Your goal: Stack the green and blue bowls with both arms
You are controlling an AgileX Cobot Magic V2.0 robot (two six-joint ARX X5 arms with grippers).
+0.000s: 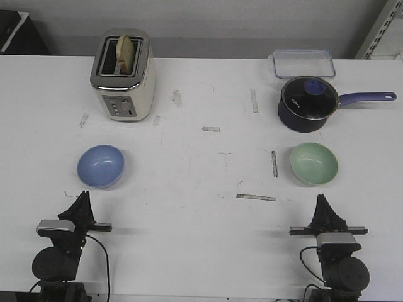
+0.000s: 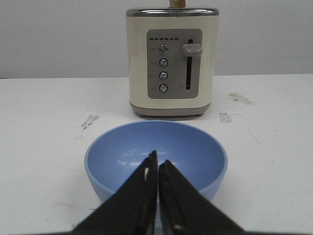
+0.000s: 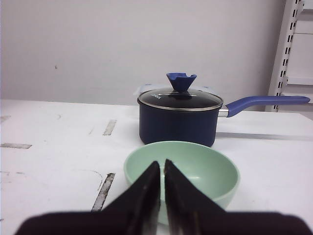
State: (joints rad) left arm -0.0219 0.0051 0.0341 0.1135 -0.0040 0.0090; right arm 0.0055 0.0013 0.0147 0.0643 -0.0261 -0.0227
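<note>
Held above the near table edge, the left gripper (image 1: 83,196) and right gripper (image 1: 322,200) both have fingers pressed together, empty. Just beyond sit the blue bowl (image 1: 101,166) on the left and the green bowl (image 1: 313,163) on the right, well apart. Farther back stand a toaster (image 1: 123,75) and a lidded saucepan (image 1: 308,104).

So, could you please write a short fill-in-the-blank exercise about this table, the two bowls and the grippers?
1. The light blue round bowl lies in front of the ____ gripper.
2. The pale green round bowl sits nearest the dark navy ____ with a glass lid.
3. The cream toaster holds a slice of ____.
4. The fingers of the right gripper are ____.

Missing words: left; saucepan; bread; shut
</note>
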